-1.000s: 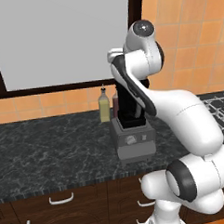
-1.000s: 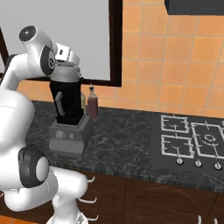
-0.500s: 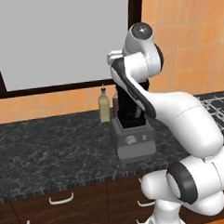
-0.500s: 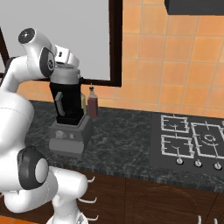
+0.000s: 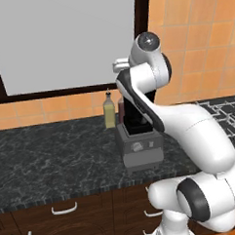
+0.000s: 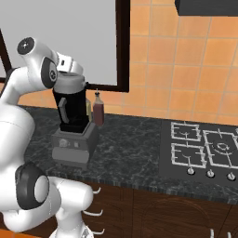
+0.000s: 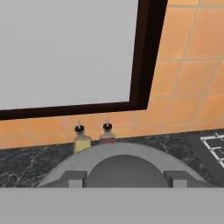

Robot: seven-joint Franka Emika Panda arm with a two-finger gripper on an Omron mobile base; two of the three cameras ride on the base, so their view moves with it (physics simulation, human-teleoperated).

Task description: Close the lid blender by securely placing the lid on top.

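Speckled black counter (image 5: 53,157), orange tiled wall (image 6: 186,69), blender (image 6: 72,125) beneath tool (image 7: 125,177), seemingly gripping lid (image 7: 122,164).

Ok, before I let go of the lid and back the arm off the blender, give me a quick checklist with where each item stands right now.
1. The lid sits on top of the blender jar: ok, the right base view shows the grey cap across the jar's mouth.
2. Lid level and fully seated: cannot tell, the arm hides part of the rim.
3. Gripper state: cannot tell, its fingertips flank the lid's knob in the hand view, but contact is not clear.
4. Blender upright on the counter: ok.
5. Yellowish bottle and dark red bottle stand behind the blender, apart from the hand: ok.
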